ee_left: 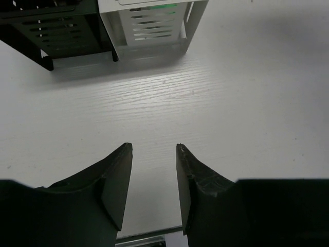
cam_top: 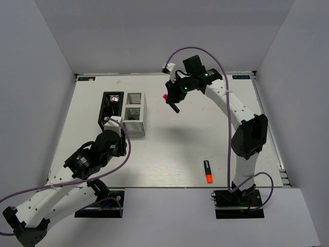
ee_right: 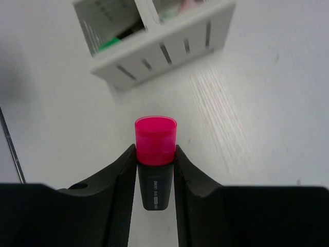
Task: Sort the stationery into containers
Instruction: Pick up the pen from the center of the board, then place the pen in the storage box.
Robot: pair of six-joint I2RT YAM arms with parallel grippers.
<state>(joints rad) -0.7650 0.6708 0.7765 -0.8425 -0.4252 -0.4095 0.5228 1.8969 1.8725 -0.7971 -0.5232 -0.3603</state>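
My right gripper point(cam_top: 171, 102) is shut on a black marker with a pink cap point(ee_right: 155, 141), held in the air to the right of the white organiser point(cam_top: 134, 113); its pink cap also shows in the top view point(cam_top: 165, 97). The white organiser point(ee_right: 154, 43) holds a green-capped marker point(ee_right: 110, 43) and something pink. The black organiser point(cam_top: 111, 107) stands against its left side. A black marker with an orange cap point(cam_top: 207, 171) lies on the table at the front right. My left gripper point(ee_left: 153, 154) is open and empty, well above the table just in front of both organisers.
The black organiser point(ee_left: 49, 31) and white organiser point(ee_left: 151, 23) fill the left and middle of the far edge of the left wrist view. The table's front edge runs beneath the left arm. Grey walls enclose the table on three sides.
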